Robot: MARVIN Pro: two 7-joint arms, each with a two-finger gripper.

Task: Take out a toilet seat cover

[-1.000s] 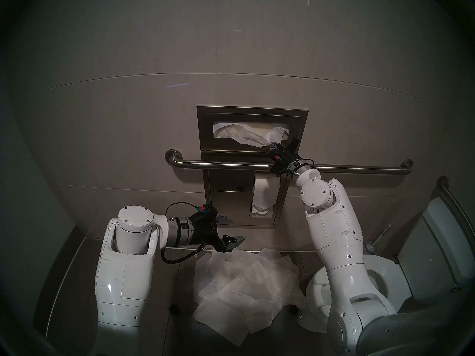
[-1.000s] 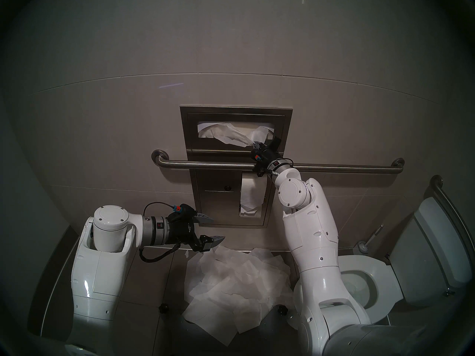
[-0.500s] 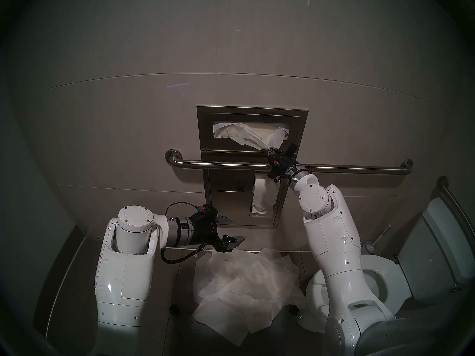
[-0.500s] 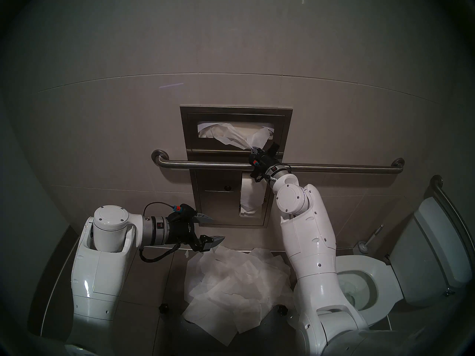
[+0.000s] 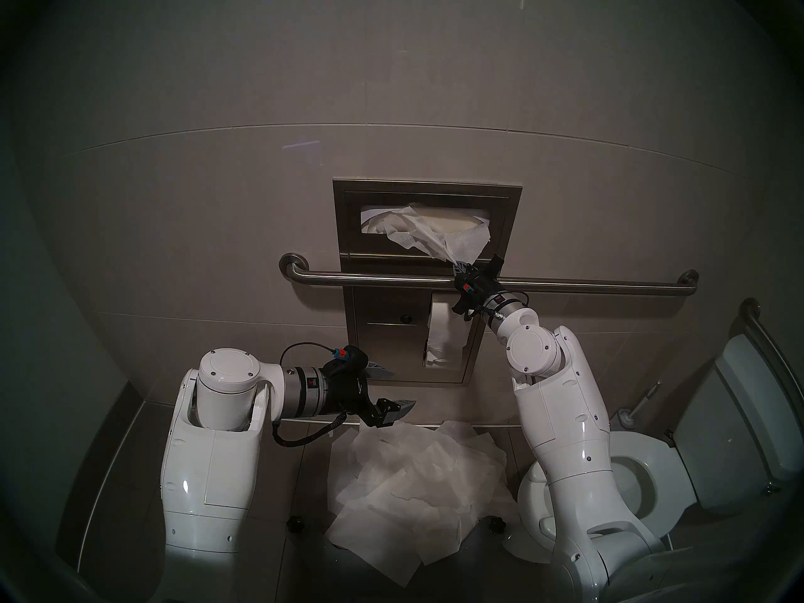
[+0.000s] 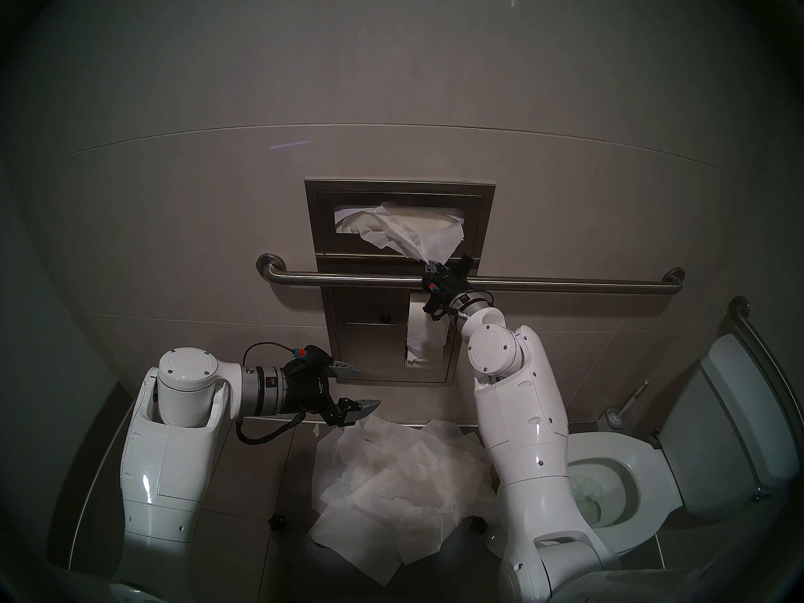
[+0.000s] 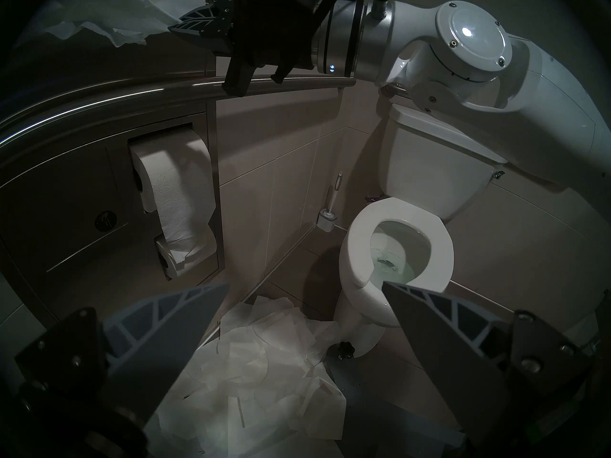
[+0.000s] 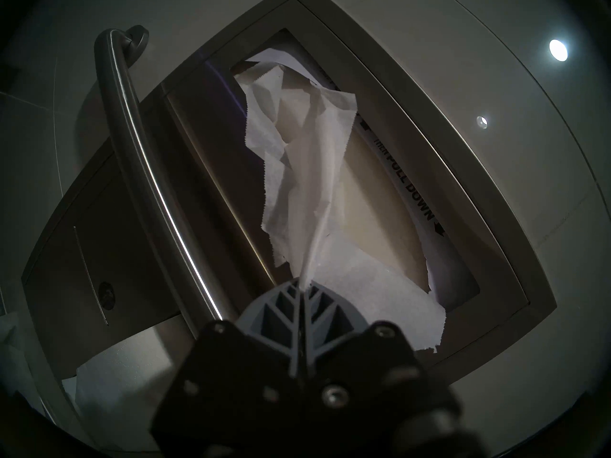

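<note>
A thin, wrinkled white toilet seat cover (image 5: 428, 236) (image 6: 402, 236) (image 8: 304, 189) hangs part way out of the slot of the steel wall dispenser (image 5: 348, 223) (image 8: 429, 117). My right gripper (image 5: 457, 265) (image 6: 430, 265) (image 8: 301, 283) is shut on a bunched part of the sheet, just above the grab bar (image 5: 391, 280). The sheet stretches taut from the slot to the fingers. It also shows in the left wrist view (image 7: 132, 17). My left gripper (image 5: 398, 386) (image 7: 304, 298) is open and empty, low by the wall, below the dispenser.
Toilet paper rolls (image 5: 446, 332) (image 7: 178, 196) sit in the lower recess. Several loose seat covers (image 5: 413, 493) (image 7: 264, 364) lie piled on the floor between my arms. The toilet (image 5: 652, 471) (image 7: 357, 249) and a toilet brush (image 7: 330, 203) stand at the right.
My right gripper has moved down and slightly left, away from the slot, drawing more of the seat cover out. The left arm has not moved.
</note>
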